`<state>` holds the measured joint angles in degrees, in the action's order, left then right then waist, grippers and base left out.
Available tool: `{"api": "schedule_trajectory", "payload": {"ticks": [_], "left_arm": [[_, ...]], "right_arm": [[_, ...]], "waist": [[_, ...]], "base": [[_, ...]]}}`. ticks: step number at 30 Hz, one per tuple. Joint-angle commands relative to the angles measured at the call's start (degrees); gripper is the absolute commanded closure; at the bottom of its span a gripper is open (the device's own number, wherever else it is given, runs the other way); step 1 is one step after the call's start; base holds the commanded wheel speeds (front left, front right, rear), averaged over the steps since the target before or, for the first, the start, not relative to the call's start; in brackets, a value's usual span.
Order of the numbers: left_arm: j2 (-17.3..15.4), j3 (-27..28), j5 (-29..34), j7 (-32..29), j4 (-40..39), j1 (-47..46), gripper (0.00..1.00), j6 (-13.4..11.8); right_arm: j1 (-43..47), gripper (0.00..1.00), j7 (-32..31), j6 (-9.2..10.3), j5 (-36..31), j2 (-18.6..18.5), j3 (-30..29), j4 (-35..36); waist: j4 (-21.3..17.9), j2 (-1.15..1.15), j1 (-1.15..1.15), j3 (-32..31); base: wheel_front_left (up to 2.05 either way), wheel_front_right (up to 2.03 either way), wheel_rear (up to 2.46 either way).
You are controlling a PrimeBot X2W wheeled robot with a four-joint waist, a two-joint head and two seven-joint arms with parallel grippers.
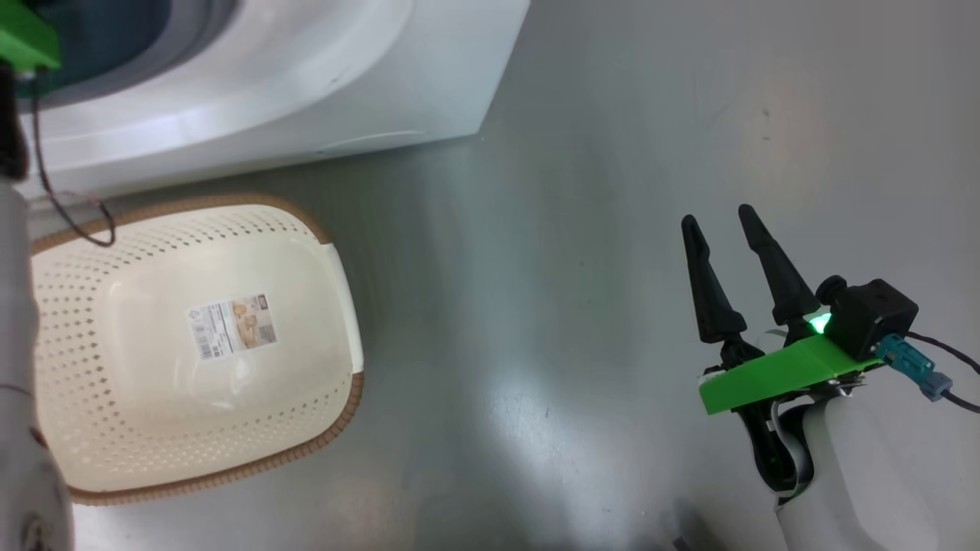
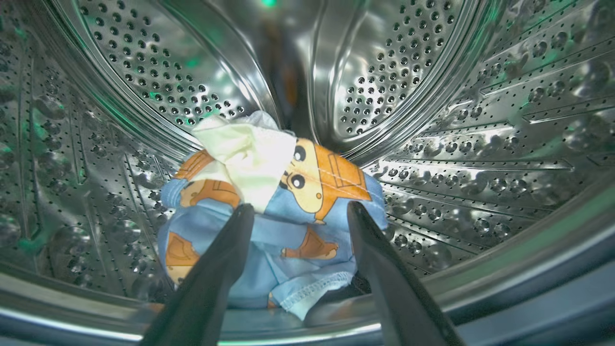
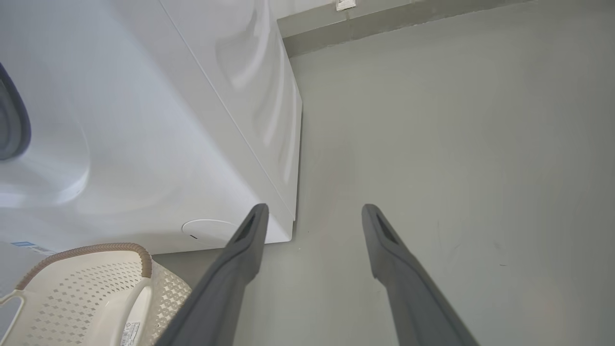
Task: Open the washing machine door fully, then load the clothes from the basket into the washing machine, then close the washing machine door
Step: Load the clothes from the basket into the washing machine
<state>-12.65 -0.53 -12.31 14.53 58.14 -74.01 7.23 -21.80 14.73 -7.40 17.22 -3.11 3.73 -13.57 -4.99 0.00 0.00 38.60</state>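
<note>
At far left of the head view, a pale forearm [image 1: 15, 344] runs up toward the mouth of the washing machine [image 1: 306, 84]. Inside its perforated steel drum [image 2: 432, 144], the left hand [image 2: 299, 206] is spread wide and holds nothing. The clothes [image 2: 269, 230] lie bundled on the drum's floor just past the two dark fingers [image 2: 226, 259], showing in the gap between them. Whether a fingertip touches the cloth cannot be told. The bundle is light blue with orange-brown bears [image 2: 312, 178], and a cream-white piece [image 2: 245, 149] sits on top.

On the grey floor [image 1: 574, 229] just in front of the machine stands the basket [image 1: 92, 383]. A paper label [image 1: 232, 325] is stuck to its bare bottom, with print too small to read. In the right wrist view a small blue sticker [image 3: 24, 245] sits low on the machine's white front, its writing blurred, and a round service flap [image 3: 206, 230] lies to its right.

Well to the right of the basket, the right hand [image 1: 718, 216] hangs over bare floor with its fingers parted wide, gripping nothing.
</note>
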Motion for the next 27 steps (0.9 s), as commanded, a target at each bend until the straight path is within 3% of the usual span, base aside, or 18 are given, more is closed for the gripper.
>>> {"api": "schedule_trajectory", "payload": {"ticks": [1, 27], "left_arm": [[-2.6, 0.8, -0.2, 0.4, -2.2, 2.1, 0.00, -0.5], [2.4, 6.9, -0.1, 0.5, -30.1, 37.6, 0.00, -2.4]], "right_arm": [[1.9, 0.00, 0.3, -0.09, -0.6, 0.2, 1.1, 0.9], [6.5, 0.00, 0.3, -0.09, -0.3, 0.2, 1.6, -2.7]], "waist": [[0.7, 0.00, 0.00, -1.5], [0.4, 0.00, 0.00, -17.5]], "base": [[0.00, 0.00, 0.00], [0.00, 0.00, 0.00]]}}
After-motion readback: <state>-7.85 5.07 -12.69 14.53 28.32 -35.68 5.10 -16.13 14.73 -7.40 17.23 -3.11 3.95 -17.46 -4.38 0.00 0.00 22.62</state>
